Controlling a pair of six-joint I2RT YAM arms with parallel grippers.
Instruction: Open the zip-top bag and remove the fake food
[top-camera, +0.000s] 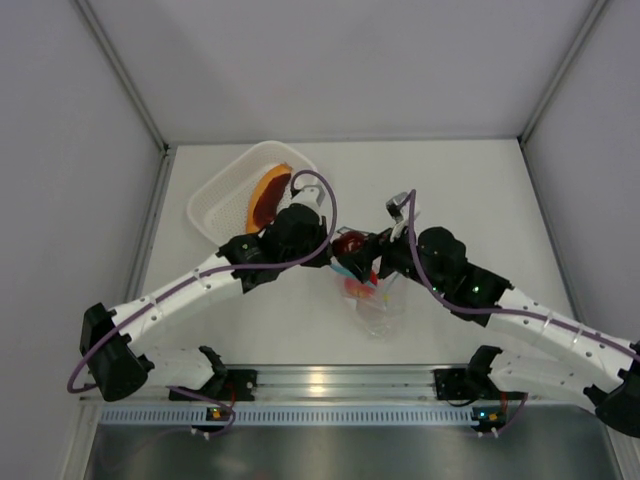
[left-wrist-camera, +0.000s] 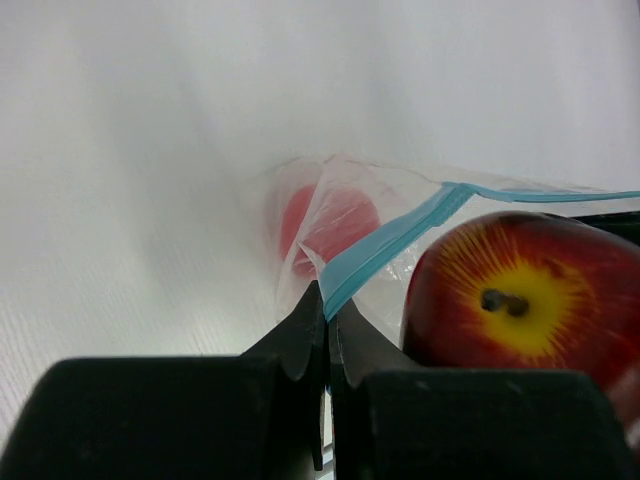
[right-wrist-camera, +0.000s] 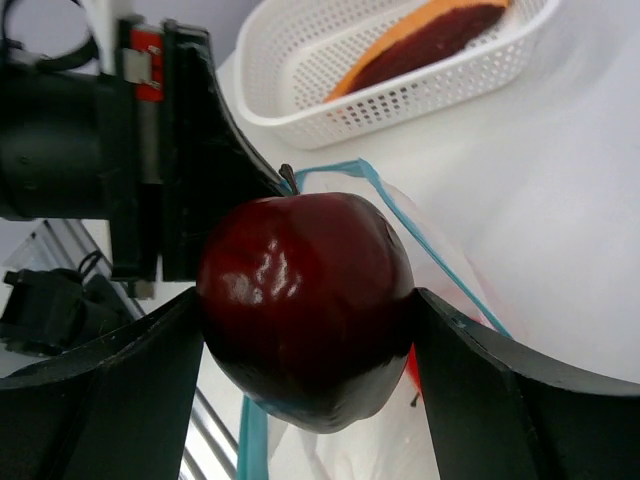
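The clear zip-top bag (top-camera: 381, 311) lies at the table's middle, its mouth lifted. My left gripper (left-wrist-camera: 326, 296) is shut on the bag's light blue zip strip (left-wrist-camera: 392, 238), as the top view (top-camera: 334, 262) also shows. My right gripper (right-wrist-camera: 308, 312) is shut on a dark red apple-like toy (right-wrist-camera: 300, 265) and holds it just above the bag's mouth (top-camera: 350, 243). The apple's yellow stem end shows in the left wrist view (left-wrist-camera: 520, 292). Another red piece (left-wrist-camera: 335, 222) lies inside the bag. An orange crescent slice (top-camera: 268, 190) lies in the basket. No ring shows.
The white perforated basket (top-camera: 222, 203) stands at the back left, also in the right wrist view (right-wrist-camera: 400, 92). The two grippers are close together, almost touching. Grey walls bound the table at left, right and back. A metal rail runs along the near edge.
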